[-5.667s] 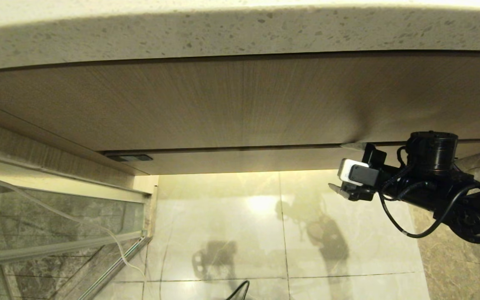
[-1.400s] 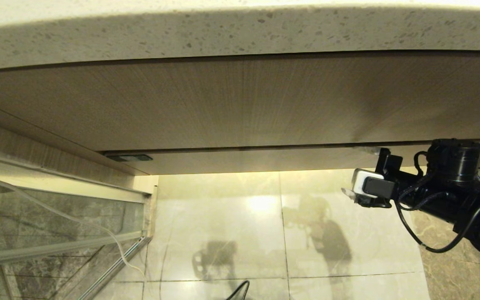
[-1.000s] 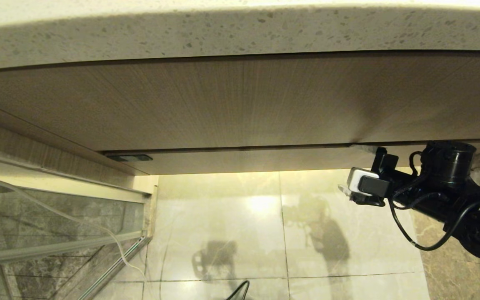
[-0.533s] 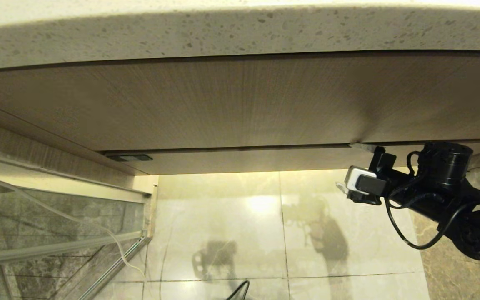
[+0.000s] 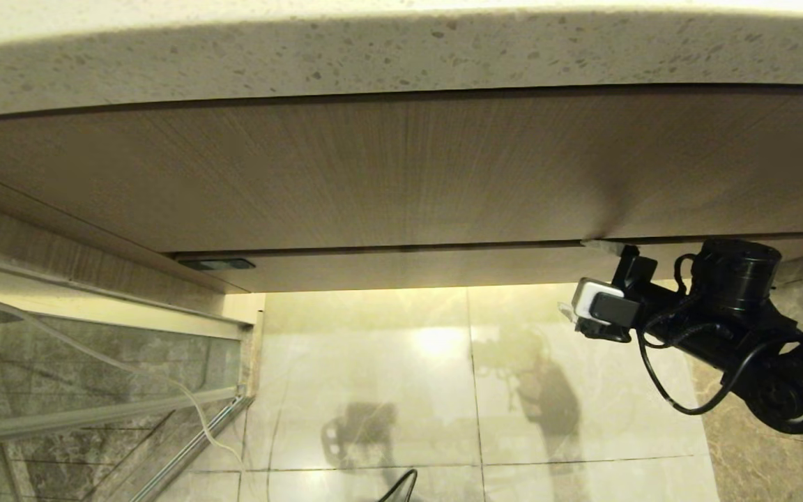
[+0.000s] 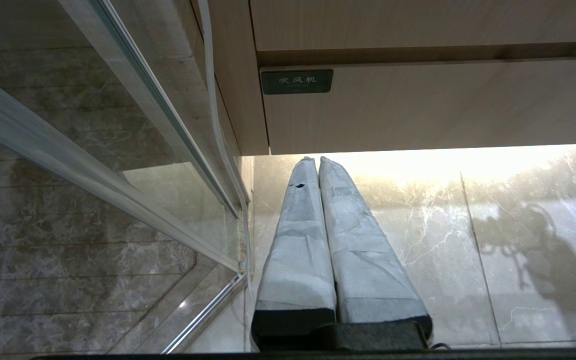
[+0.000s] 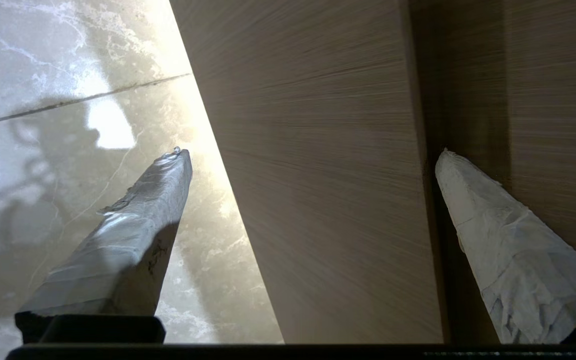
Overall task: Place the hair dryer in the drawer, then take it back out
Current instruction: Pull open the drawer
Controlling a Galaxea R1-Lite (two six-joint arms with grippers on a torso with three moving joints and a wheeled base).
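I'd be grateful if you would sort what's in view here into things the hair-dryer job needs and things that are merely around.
Part of the job:
- drawer, closed, its low front under the taller panel
- right gripper, open, straddling the drawer front's edge
- hair dryer: not in view

Just around:
- left gripper, shut, idle above the floor
- dark label plate on the drawer front
- stone countertop
- glass partition
- tiled floor

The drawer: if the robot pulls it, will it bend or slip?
The drawer is probably stiff: its flat wooden front shouldn't bend. Maybe slippery: no handle shows, so the open right gripper straddles its edge. Being wide, it may drag.
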